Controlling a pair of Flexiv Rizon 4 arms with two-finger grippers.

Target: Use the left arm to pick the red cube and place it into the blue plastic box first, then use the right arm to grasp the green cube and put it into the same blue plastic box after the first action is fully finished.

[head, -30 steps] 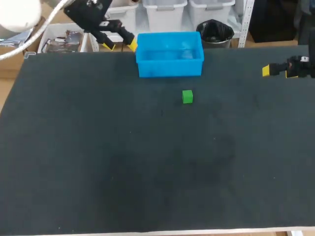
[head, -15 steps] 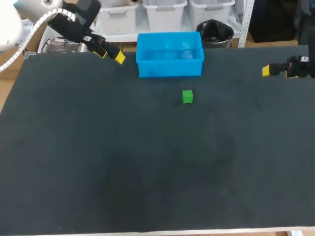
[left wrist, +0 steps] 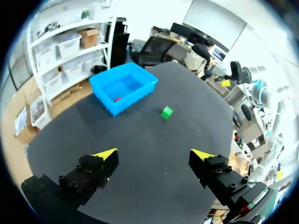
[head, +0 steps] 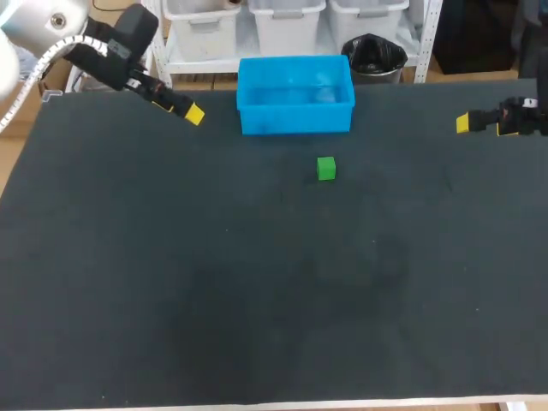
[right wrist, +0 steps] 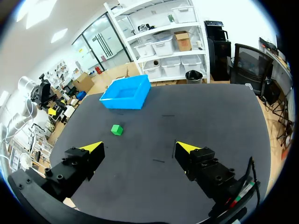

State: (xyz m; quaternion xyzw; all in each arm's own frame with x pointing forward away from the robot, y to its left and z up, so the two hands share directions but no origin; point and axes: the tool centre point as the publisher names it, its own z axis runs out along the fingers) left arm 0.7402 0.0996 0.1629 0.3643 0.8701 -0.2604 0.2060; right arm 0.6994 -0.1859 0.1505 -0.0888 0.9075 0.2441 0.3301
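Already in the box (left wrist: 122,87), red cube (left wrist: 117,99); green cube (head: 325,168) on the table (head: 257,300) just in front of the box, well apart from both grippers. Right gripper (right wrist: 140,147) spread and empty, green cube ahead of it; left gripper (left wrist: 153,153) likewise spread and empty, near the box's side.

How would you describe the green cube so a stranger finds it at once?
On the dark table, find the blue plastic box at the far edge. Just before it, not touching, sits the green cube, the only green thing there.
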